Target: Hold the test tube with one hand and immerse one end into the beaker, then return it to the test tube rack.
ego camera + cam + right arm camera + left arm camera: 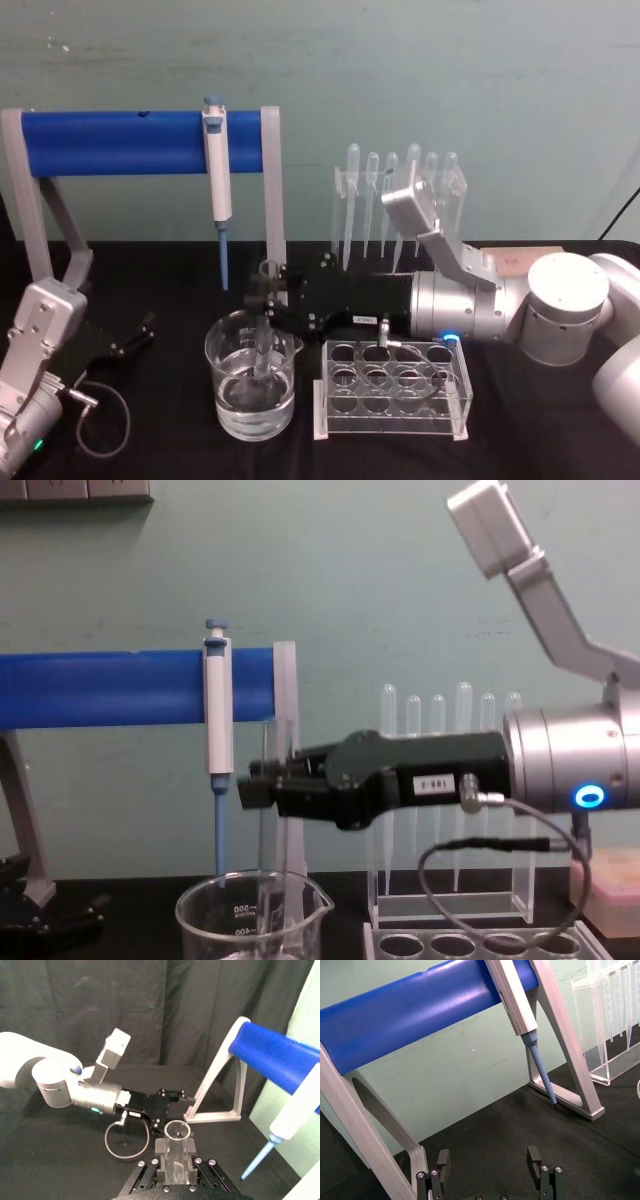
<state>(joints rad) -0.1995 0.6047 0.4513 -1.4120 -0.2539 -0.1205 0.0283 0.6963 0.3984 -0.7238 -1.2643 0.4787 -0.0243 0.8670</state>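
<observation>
Test tube (pixel 263 345): clear smooth glass, glossy. Beaker (pixel 226 388): same clear glass with white printed marks. Rack (pixel 395 428) near right: clear plastic, shiny at the edges. Right gripper (pixel 266 302): matt black, plastic-looking housing. Its wrist (pixel 465 305): satin silver metal. Bench (pixel 540 430): matt black cloth. Far bar (pixel 130 142): glossy blue, on dull grey metal legs (pixel 272 190). Pipettor (pixel 217 170): smooth white and blue plastic. Wall (pixel 450 70): pale green paint, scuffed.

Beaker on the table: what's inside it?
The beaker holds clear liquid and the test tube's lower end, held by the right gripper. Its tip is hidden behind reflections.
</observation>
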